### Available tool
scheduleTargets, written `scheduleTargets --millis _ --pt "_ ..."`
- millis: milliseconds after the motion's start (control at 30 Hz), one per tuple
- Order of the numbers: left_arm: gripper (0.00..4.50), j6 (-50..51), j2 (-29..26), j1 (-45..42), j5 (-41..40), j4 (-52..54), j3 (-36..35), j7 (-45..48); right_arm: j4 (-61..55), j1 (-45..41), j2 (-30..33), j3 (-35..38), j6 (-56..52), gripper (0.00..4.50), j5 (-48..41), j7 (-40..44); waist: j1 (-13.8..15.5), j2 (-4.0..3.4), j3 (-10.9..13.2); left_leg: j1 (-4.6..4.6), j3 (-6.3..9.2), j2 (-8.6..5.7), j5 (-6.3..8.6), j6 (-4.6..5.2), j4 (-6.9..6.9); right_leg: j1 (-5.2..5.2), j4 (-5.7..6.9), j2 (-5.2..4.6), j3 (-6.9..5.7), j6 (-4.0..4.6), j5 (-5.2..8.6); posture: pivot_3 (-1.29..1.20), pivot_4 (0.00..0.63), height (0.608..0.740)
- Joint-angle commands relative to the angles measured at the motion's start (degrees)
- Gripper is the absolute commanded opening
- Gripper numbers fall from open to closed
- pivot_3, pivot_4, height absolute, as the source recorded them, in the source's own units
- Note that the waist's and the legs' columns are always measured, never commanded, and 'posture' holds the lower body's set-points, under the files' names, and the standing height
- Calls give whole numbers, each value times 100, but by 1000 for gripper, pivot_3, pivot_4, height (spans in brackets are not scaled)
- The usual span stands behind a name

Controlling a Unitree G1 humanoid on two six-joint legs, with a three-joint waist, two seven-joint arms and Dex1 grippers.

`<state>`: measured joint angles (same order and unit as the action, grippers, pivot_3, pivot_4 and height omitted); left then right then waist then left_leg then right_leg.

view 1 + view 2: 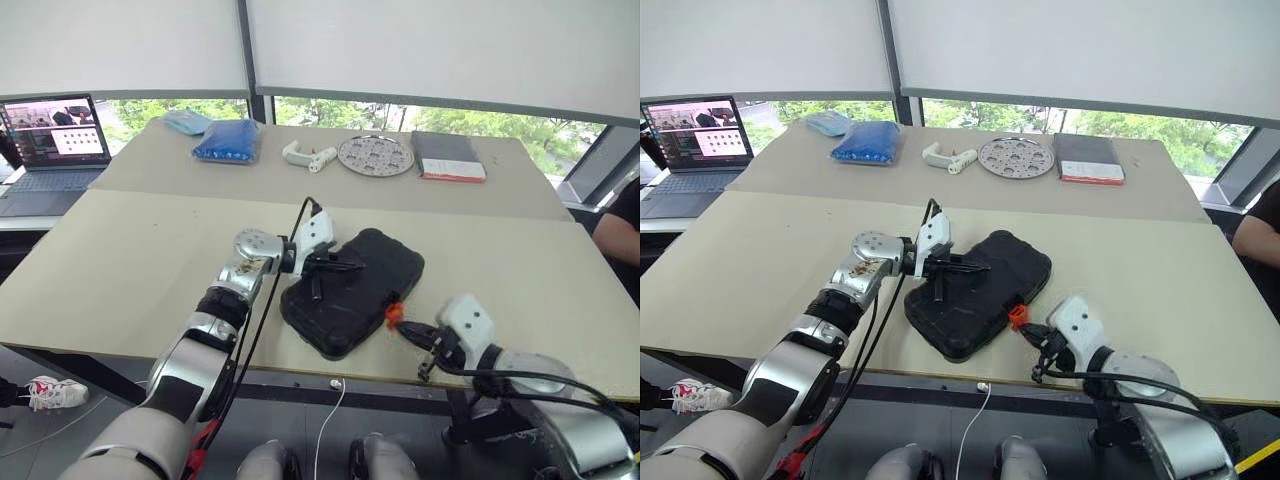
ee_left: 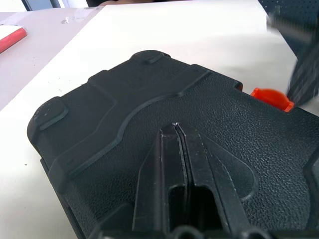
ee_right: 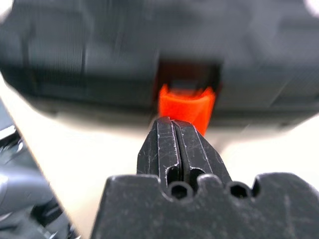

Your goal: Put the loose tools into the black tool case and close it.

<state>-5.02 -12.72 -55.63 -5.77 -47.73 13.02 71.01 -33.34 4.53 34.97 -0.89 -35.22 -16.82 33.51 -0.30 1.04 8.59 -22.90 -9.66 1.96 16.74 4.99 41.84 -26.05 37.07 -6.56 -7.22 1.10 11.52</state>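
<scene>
black tool case [image 1: 352,290] closed (lid down), orange latch [image 1: 394,313] at front edge

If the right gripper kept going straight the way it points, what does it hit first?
Most likely the orange latch on the black tool case: the shut right gripper points straight at it, with contact unclear.
</scene>
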Motion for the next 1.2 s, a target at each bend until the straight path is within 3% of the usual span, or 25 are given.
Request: scheduleTargets --millis 33,200,567,733,933,1200 --pt "46 100 52 247 181 -172 131 78 73 -102 -114 -22 288 0 133 -129 4 -5 -3 0 0 0 0 1 0 0 0 -1 1 0 0 0 150 718" --pt "46 96 57 277 201 -124 119 104 297 -167 -177 0 415 0 238 -122 18 -4 -7 0 0 0 1 2 0 0 0 0 0 0 0 0 150 718" --pt "46 95 95 256 188 -55 69 75 -542 111 431 1257 -318 0 -949 444 62 -3 -8 -3 2 0 8 13 -1 0 -7 0 -1 -1 0 0 150 718" --pt "46 26 109 257 231 -69 107 85 -286 -493 117 953 -493 0 -986 84 69 -3 -8 -3 2 0 9 15 -1 -1 -7 -1 0 -2 -1 0 150 718" --pt "46 -28 114 228 260 -123 112 88 66 -424 195 505 -412 0 -569 -47 95 -4 -9 -11 2 -1 10 16 -2 -1 -17 -2 -3 -2 -1 0 150 718" --pt "46 -114 126 181 317 -189 113 105 -123 175 227 1205 -437 0 -825 -63 103 -2 -14 -11 3 -1 12 19 -2 2 -22 -3 -4 -6 -2 0 150 718"
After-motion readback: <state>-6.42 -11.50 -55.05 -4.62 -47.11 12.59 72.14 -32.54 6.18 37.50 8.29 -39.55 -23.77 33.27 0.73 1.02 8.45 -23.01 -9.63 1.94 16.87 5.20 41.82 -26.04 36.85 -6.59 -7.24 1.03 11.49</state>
